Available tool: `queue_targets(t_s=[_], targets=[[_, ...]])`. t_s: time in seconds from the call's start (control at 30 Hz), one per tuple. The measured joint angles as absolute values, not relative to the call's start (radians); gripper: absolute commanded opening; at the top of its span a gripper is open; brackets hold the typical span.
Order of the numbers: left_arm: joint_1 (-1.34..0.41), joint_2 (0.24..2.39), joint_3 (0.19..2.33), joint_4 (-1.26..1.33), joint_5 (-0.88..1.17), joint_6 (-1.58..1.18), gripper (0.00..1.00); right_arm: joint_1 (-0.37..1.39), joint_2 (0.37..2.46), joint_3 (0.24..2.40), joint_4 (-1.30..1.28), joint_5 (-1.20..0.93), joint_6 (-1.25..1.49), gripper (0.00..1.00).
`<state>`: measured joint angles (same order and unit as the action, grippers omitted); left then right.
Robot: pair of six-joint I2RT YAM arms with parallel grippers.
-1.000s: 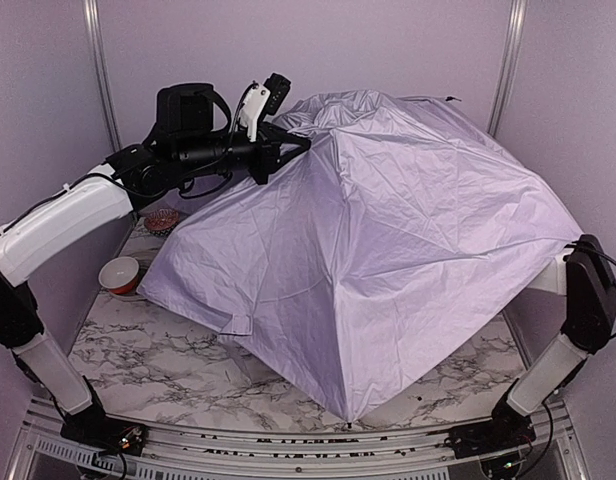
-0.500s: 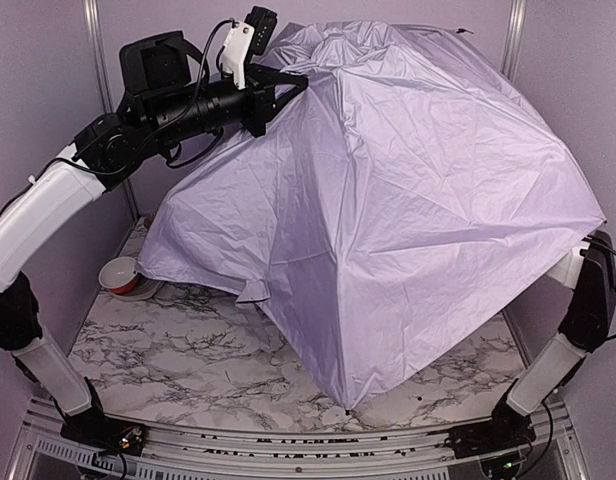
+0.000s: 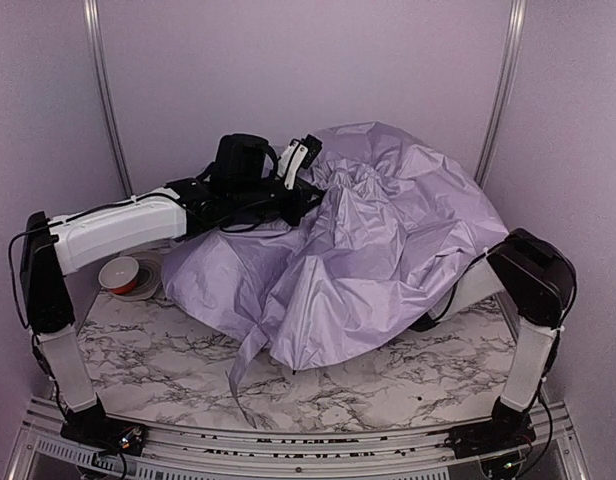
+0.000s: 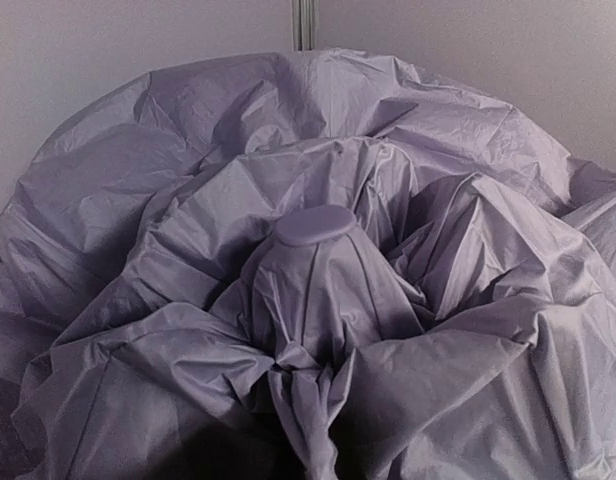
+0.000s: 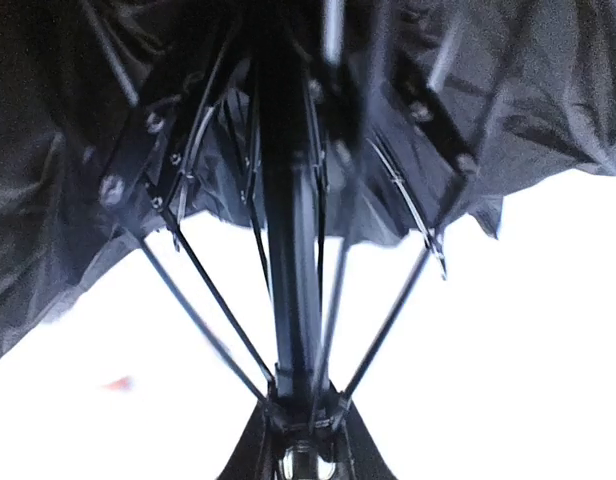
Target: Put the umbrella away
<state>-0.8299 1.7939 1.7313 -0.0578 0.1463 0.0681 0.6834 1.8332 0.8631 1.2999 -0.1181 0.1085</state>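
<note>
And down it comes! The umbrella [image 3: 388, 230], spread wide and held high a moment ago, has partly folded into a crumpled lavender heap held above the marble table [image 3: 408, 390], centre to right and spilling toward the near edge. The left arm has dropped with it. The left gripper [image 3: 310, 190] is still well above the table, near the middle of the heap, jaws together beside the bunched crown. Its wrist view shows cloth gathered round the tip cap [image 4: 313, 225], though whether any fabric is pinched I can't tell. The right arm's elbow, half buried before, now stands clear at the right. Under the canopy, the right gripper [image 5: 306, 455] is clamped on the black shaft [image 5: 293, 250], with the ribs [image 5: 198, 320] fanning out around it. The small bowl [image 3: 119, 272] sits at far left, apart from the fabric.
</note>
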Motion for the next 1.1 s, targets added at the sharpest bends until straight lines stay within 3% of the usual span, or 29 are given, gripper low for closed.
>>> queue_targets(t_s=[0.17,0.3,0.57,0.97,1.1], targets=[[-0.819,1.856,1.462,0.144,0.202,0.033,0.00,0.686,1.921,0.726,1.230,-0.086,0.092,0.06],[-0.820,1.807,1.388,0.201,0.204,0.033,0.00,0.700,1.901,0.726,1.204,-0.100,0.068,0.11],[-0.833,1.805,1.365,0.239,0.191,0.019,0.00,0.703,1.850,0.713,1.131,-0.109,0.045,0.46],[-0.738,1.732,1.285,0.243,0.166,-0.046,0.00,0.703,1.428,0.592,0.744,-0.194,0.025,0.73],[-0.670,1.717,1.249,0.264,0.176,-0.099,0.00,0.677,1.302,0.590,0.564,-0.247,0.015,0.74]])
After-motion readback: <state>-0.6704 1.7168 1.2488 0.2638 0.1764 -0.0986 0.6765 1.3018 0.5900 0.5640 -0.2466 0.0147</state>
